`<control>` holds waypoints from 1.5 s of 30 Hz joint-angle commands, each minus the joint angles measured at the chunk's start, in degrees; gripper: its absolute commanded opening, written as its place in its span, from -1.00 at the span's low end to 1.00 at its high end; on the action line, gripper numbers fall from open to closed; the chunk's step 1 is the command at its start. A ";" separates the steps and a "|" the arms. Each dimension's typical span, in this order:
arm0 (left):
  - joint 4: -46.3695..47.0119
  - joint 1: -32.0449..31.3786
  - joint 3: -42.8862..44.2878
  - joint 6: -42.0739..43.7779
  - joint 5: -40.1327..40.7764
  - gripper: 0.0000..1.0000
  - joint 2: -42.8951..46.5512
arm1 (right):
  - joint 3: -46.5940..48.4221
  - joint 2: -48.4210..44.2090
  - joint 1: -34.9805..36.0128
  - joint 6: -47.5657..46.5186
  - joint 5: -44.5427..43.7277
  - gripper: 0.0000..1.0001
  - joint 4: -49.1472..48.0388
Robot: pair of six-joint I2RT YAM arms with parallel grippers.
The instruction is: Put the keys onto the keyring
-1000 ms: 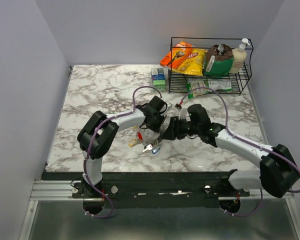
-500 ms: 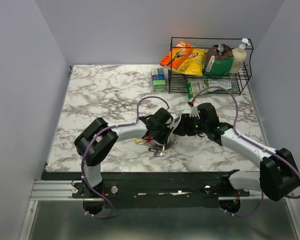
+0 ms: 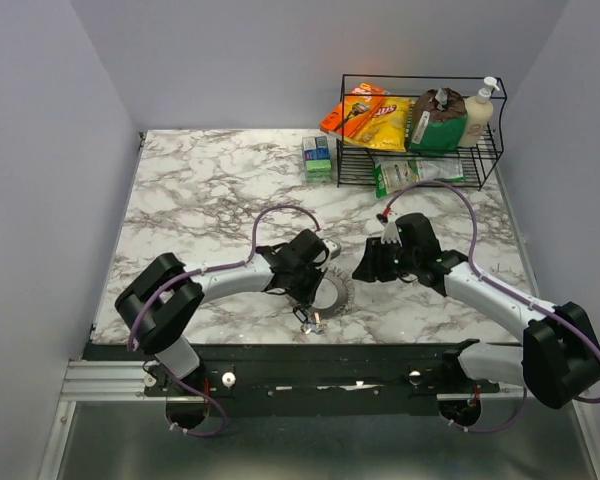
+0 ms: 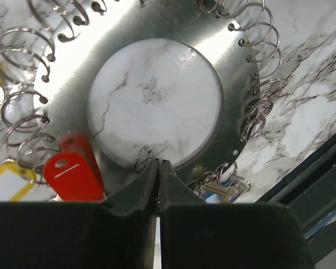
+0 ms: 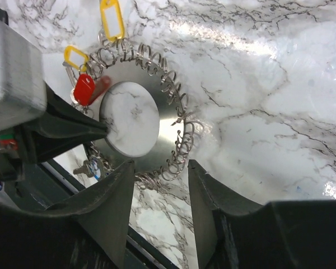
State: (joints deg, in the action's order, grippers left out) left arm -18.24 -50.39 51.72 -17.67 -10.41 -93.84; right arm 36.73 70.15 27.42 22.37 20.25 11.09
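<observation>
Steel keyring [image 4: 235,84], a flat polished plate with a round central hole, lies flat on the marble table [image 3: 200,180] near its front edge, between the two arms. Wire split rings [image 4: 22,53] hang through small holes all round its rim. Tagged items noted at the rim: one red plastic tag [image 4: 67,176] and yellow plastic tags [image 5: 75,56]. A small cluster of keys [image 4: 221,188], one with a blue head, lies at the plate's edge on the side towards the table front. The exact number of keys in this cluster cannot be determined. Left gripper [image 4: 158,168] is positioned over the near band of the plate, tips at the edge of the central hole. Its fingers are pressed together with only a thin slit between them, and whether anything is caught in that slit cannot be told. Right gripper [image 5: 161,168] hangs above the plate's opposite side with its fingers spread well apart and nothing between them. It is clear of the plate and of the split rings. Background items, all well apart from the work area: a black wire rack [image 3: 490,150] at the far right corner holds snack bags [image 3: 375,118], a green pouch [image 3: 437,125] and a pump bottle [image 3: 480,112]. Small boxes [image 3: 317,155] stand just left of the rack.
</observation>
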 commanded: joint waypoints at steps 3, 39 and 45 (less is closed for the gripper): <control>-1.10 -0.41 2.24 -0.87 2.86 -0.32 7.61 | -0.43 -0.63 0.88 -1.98 0.32 -0.06 5.95; 14.72 4.60 -5.32 -6.24 -15.69 0.28 16.06 | -9.57 5.78 7.12 9.36 1.37 -0.21 -10.57; 15.08 4.60 -5.67 -5.97 -16.21 0.28 15.36 | -8.96 8.42 7.12 8.65 1.72 -0.21 -12.15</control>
State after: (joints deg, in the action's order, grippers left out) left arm -4.73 -46.09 46.76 -23.86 -24.67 -78.76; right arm 27.66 77.06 34.44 31.48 24.05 1.23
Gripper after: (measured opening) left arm 0.642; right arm 0.391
